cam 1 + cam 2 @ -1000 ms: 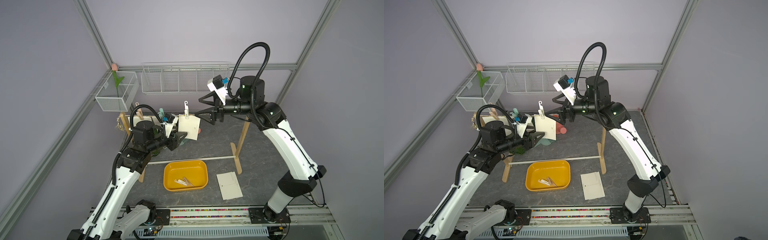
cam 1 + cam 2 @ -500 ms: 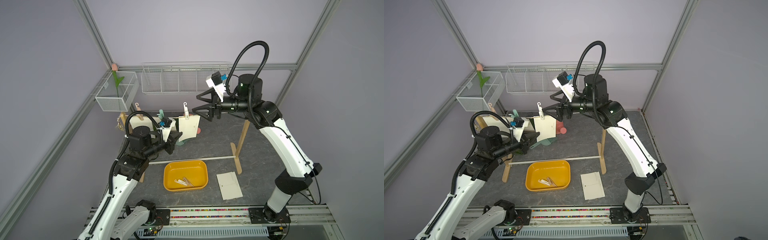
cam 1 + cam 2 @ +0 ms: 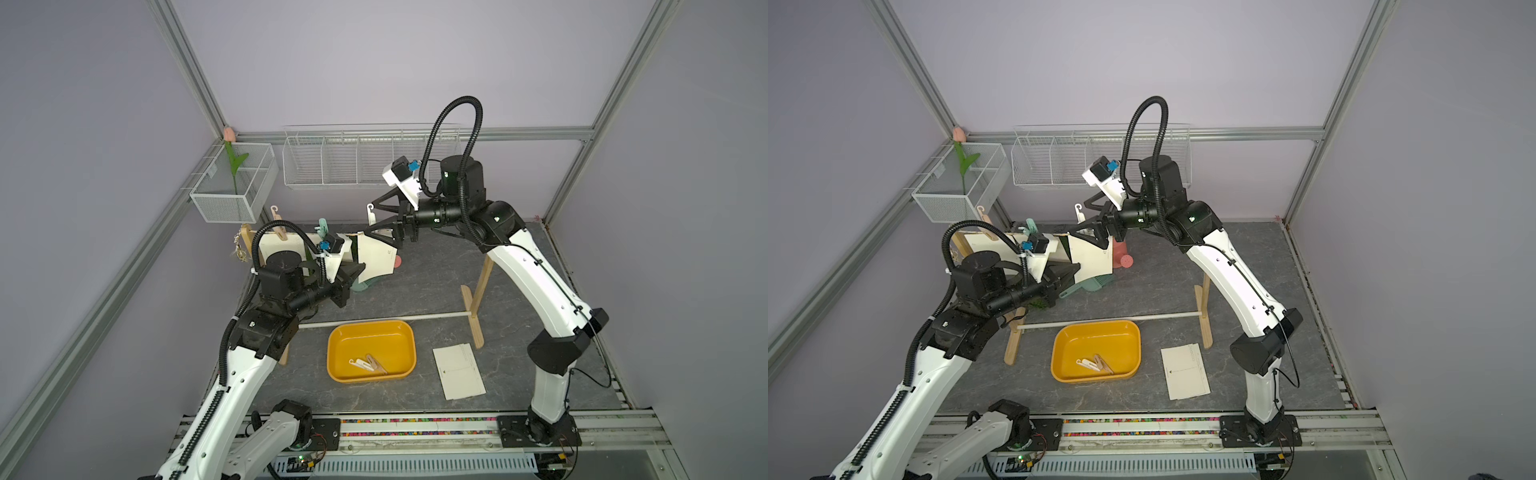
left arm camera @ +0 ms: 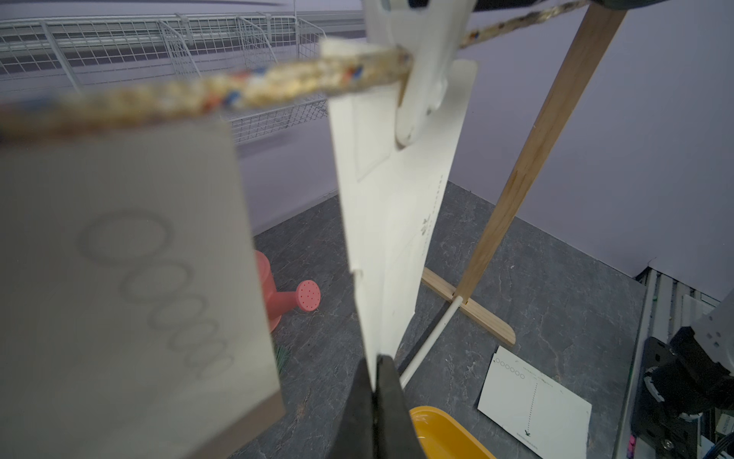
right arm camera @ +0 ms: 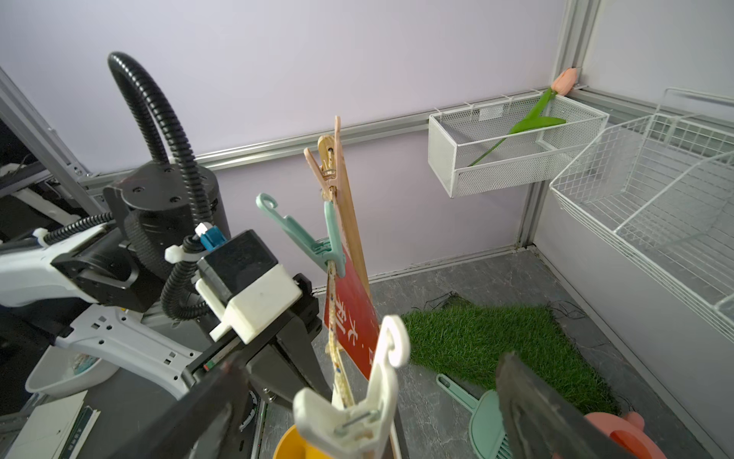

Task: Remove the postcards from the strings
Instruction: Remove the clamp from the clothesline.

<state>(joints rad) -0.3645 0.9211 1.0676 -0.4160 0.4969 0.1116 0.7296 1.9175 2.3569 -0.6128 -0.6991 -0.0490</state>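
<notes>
The string (image 4: 238, 87) runs between the rack's wooden posts. A cream postcard (image 4: 397, 222) hangs from it under a white clothespin (image 4: 421, 79). My left gripper (image 4: 375, 369) is shut on this postcard's lower edge; both top views show that postcard (image 3: 376, 257) (image 3: 1092, 257). My right gripper (image 5: 371, 365) stands open, one finger on each side of the white clothespin (image 5: 357, 401), apart from it. In a top view the right gripper (image 3: 368, 220) is at string height. Another postcard (image 3: 282, 243) hangs further left. Two overlapping postcards lie flat on the table.
A yellow tray (image 3: 370, 349) holding loose clothespins sits under the rack's white rod. A green clothespin (image 5: 317, 242) and a pink one (image 5: 327, 167) stay on the string. A pink watering can (image 3: 1121, 255), green dustpan (image 3: 1092, 284) and grass mat (image 5: 476, 337) lie behind the rack.
My left gripper closed on the lower edge of the hanging postcard. My right gripper moved left along the string to the white clothespin and opened a little wider.
</notes>
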